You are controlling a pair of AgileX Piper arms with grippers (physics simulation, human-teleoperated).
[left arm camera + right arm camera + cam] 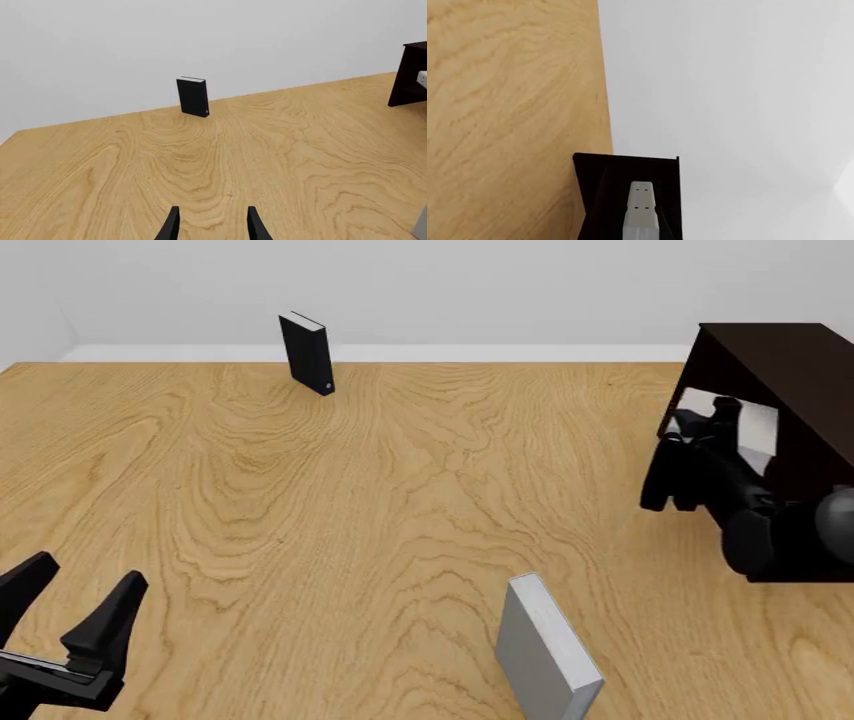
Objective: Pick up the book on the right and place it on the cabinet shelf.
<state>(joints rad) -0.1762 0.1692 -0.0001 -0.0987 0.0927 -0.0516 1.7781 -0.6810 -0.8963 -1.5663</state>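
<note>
The light-grey book is at the mouth of the cabinet shelf, a recess in the big dark brown cabinet at the far right. My right gripper is shut on the book and holds it against the recess. In the right wrist view the book shows edge-on in front of the dark cabinet; the fingers are hard to make out there. My left gripper is open and empty at the near left, and it also shows in the left wrist view.
A black book stands upright at the far left of the table, also in the left wrist view. A second grey book stands near the front edge, right of centre. The cabinet's edge shows in the left wrist view.
</note>
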